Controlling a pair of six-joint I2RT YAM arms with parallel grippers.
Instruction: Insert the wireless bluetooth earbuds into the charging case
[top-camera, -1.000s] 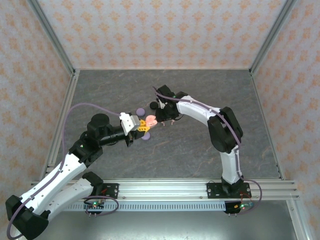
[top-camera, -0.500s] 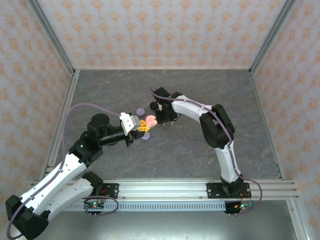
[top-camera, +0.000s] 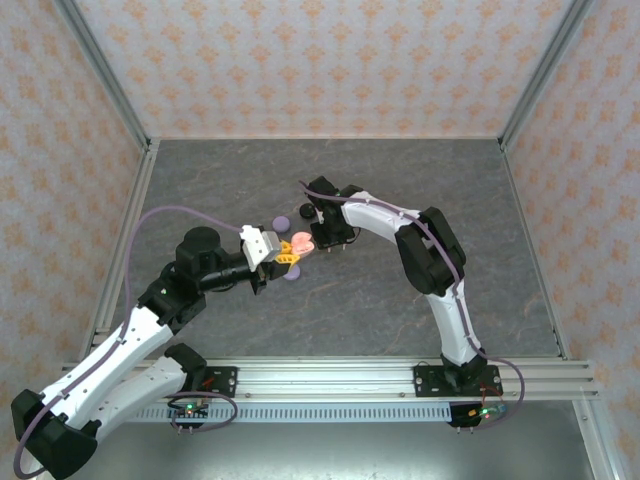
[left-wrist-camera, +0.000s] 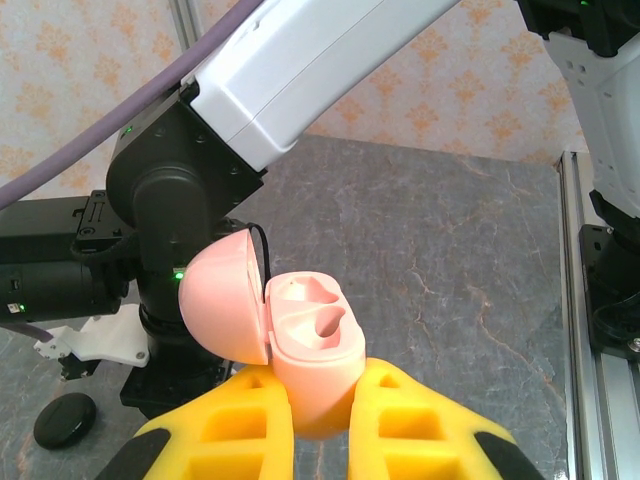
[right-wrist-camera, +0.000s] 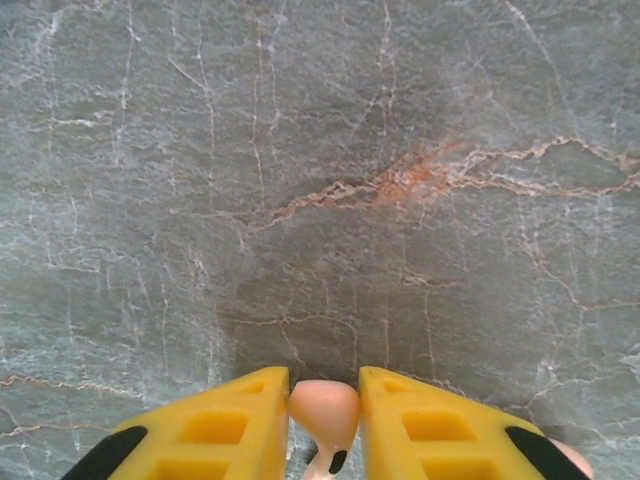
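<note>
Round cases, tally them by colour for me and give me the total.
pink case: 1, lid open, held by the left gripper
lavender cases: 2
black case: 1
Total: 4

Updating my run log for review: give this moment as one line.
left gripper: holds open pink case, sockets empty | right gripper: pinching pink earbud
</note>
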